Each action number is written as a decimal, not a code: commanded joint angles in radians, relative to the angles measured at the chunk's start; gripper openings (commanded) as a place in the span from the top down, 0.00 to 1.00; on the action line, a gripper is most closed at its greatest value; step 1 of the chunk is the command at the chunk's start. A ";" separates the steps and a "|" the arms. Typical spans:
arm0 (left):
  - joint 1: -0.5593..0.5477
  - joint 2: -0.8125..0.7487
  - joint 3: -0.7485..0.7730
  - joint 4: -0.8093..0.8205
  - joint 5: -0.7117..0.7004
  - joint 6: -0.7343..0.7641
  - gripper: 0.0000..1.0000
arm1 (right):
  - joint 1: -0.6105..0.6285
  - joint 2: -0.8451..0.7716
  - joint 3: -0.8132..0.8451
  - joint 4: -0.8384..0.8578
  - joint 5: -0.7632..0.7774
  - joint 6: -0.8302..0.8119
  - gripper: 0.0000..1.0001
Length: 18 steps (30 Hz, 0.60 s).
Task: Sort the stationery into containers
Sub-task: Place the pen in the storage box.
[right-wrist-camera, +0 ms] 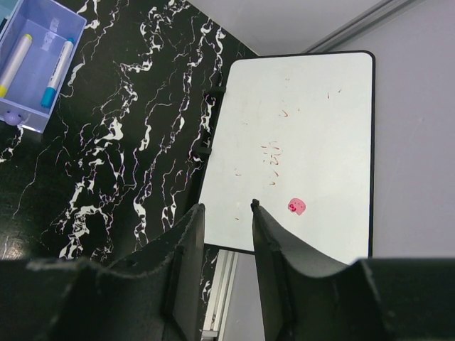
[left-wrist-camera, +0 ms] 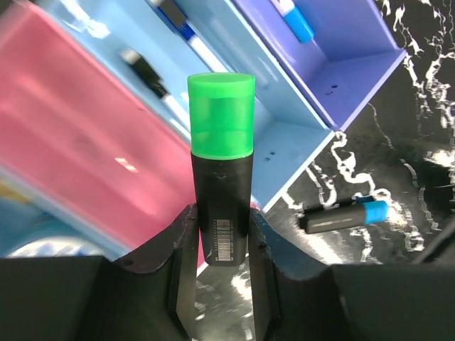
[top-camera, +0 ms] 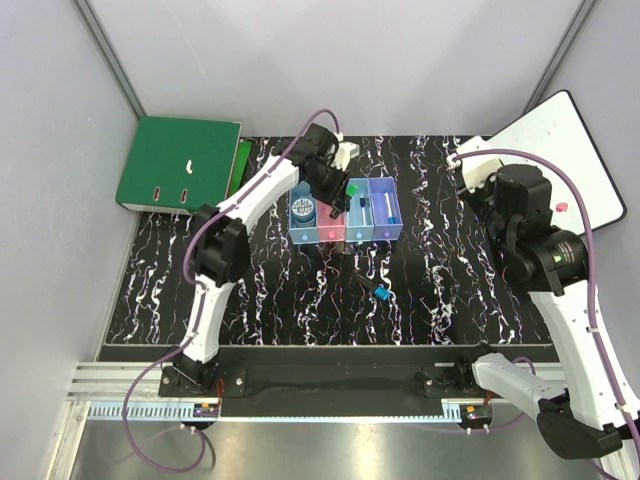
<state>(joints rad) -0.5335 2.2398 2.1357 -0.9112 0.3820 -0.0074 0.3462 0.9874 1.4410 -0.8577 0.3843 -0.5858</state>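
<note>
The four joined containers (top-camera: pixel 330 232) stand mid-table: light blue, pink (left-wrist-camera: pixel 78 135), light blue (left-wrist-camera: pixel 284 142), purple-blue (left-wrist-camera: pixel 348 67). My left gripper (top-camera: pixel 335 195) is shut on a black marker with a green cap (left-wrist-camera: pixel 221 114) and holds it over the edge between the pink bin and the second light blue bin. The tape roll (top-camera: pixel 305 210) lies in the first light blue bin. A black marker with a blue cap (top-camera: pixel 378 291) lies on the table in front of the bins; it also shows in the left wrist view (left-wrist-camera: pixel 348 215). My right gripper (right-wrist-camera: pixel 226 206) is open and empty over the white board.
A green ring binder (top-camera: pixel 180 162) lies at the far left. A white board with a black rim (right-wrist-camera: pixel 298 142) lies at the far right. Two white pens (right-wrist-camera: pixel 32 67) lie in the purple-blue bin, and a marker and a pen in the second light blue bin.
</note>
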 commanded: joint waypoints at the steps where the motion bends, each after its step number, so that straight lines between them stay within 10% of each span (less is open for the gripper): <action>1: 0.015 0.035 0.064 0.058 0.113 -0.126 1.00 | -0.004 -0.013 -0.014 0.036 0.027 -0.025 0.60; 18: 0.059 0.026 0.027 0.118 -0.260 -0.160 1.00 | -0.004 0.002 -0.034 0.040 0.013 0.009 0.60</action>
<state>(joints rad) -0.4706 2.3089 2.1521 -0.8299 0.2813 -0.1635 0.3458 0.9897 1.4029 -0.8577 0.3843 -0.5915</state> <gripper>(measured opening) 0.318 0.404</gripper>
